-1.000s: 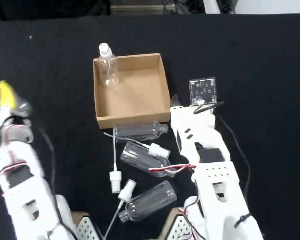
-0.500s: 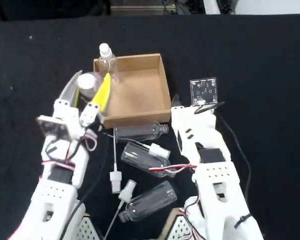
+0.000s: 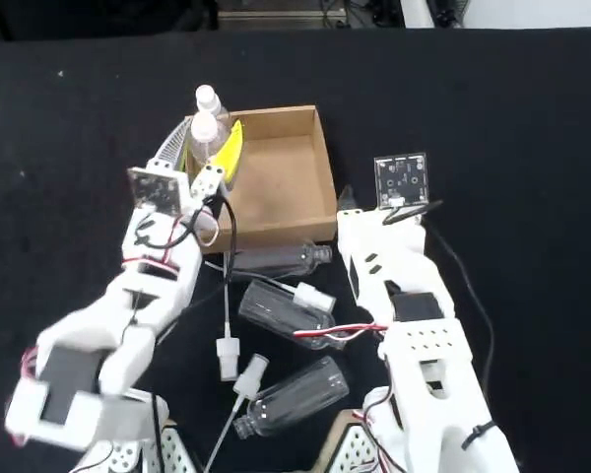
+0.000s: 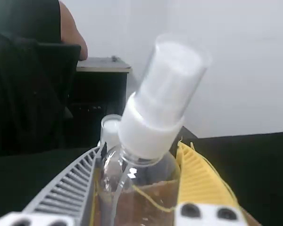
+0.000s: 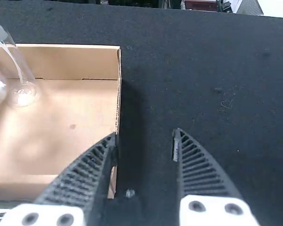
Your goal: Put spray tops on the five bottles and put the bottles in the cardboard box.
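Note:
My left gripper (image 3: 209, 136) is shut on a clear bottle with a white spray top (image 4: 160, 103), held tilted over the far-left corner of the cardboard box (image 3: 327, 172). A second capped bottle (image 3: 208, 100) stands in that corner just behind it, its cap (image 4: 111, 129) showing between the fingers. Three uncapped bottles lie on the table in front of the box (image 3: 276, 260), (image 3: 286, 310), (image 3: 294, 394). Two loose spray tops with tubes (image 3: 227, 355), (image 3: 251, 372) lie beside them. My right gripper (image 5: 144, 136) stands open and empty just outside the box's right wall (image 5: 119, 94).
A small black square board (image 3: 400, 179) sits right of the box, on the right arm's wrist. A white spray top (image 3: 315, 296) rests on the middle lying bottle. Black cloth stretches bare to the far right and back of the table.
My left arm has swung in from the table's far left edge to the box, carrying the capped bottle. The right arm has kept still.

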Robot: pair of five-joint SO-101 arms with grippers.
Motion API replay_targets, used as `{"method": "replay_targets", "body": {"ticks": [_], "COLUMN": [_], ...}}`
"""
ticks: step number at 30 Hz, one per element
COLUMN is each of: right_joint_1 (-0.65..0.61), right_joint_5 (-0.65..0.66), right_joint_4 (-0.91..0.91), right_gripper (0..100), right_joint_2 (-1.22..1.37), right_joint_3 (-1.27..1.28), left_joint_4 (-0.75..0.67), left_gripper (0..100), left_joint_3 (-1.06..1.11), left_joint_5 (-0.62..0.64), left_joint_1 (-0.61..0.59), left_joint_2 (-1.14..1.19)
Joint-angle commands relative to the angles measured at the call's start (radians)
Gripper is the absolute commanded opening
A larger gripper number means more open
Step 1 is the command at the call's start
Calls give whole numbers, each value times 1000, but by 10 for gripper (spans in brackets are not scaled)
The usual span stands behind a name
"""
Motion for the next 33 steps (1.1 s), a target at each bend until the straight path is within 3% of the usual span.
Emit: {"method": "replay_targets", "body": {"ticks": [1,7,17,23,33], "right_joint_1": [20,20,20,20,20], "right_joint_5": [-9,-9,-9,-9,-9], "right_joint_4": [-31,-31,-31,-31,-31], "right_gripper": [173,173,173,173,173], "right_joint_2": [-22,-22,-22,-22,-22], "right_joint_3": [-35,-38,-39,-38,-38], "left_joint_4": [-109,-183,-180,-60,-55], "left_gripper": [30,30,30,30,30], "left_joint_3": [-110,-111,-91,-94,-93], "left_joint_5": [-9,-9,-5,-8,-8], "left_joint_1": [7,5,-25,-25,-27], "left_joint_2": [133,230,233,233,233]}}
